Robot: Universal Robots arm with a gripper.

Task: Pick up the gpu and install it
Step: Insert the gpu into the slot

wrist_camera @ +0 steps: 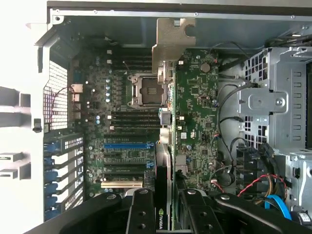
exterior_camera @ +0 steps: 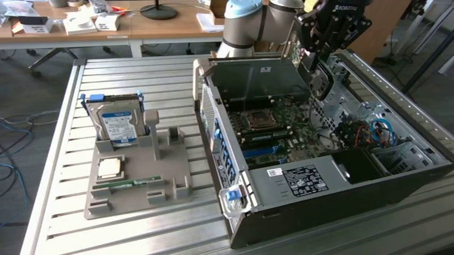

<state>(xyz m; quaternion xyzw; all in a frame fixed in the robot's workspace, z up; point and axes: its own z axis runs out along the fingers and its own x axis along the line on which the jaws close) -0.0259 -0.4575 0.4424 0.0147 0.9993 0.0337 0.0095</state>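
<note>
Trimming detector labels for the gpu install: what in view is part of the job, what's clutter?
Job: gpu, gripped by the tool; open computer case below it.
Lying about: hard drive, memory stick, square chip, all on the gray tray.

Silver-grey tubular robot arm with pale blue joint caps. Black gripper with white ROBOTIQ lettering. Its chunky black finger links carry round black pivot screws.
</note>
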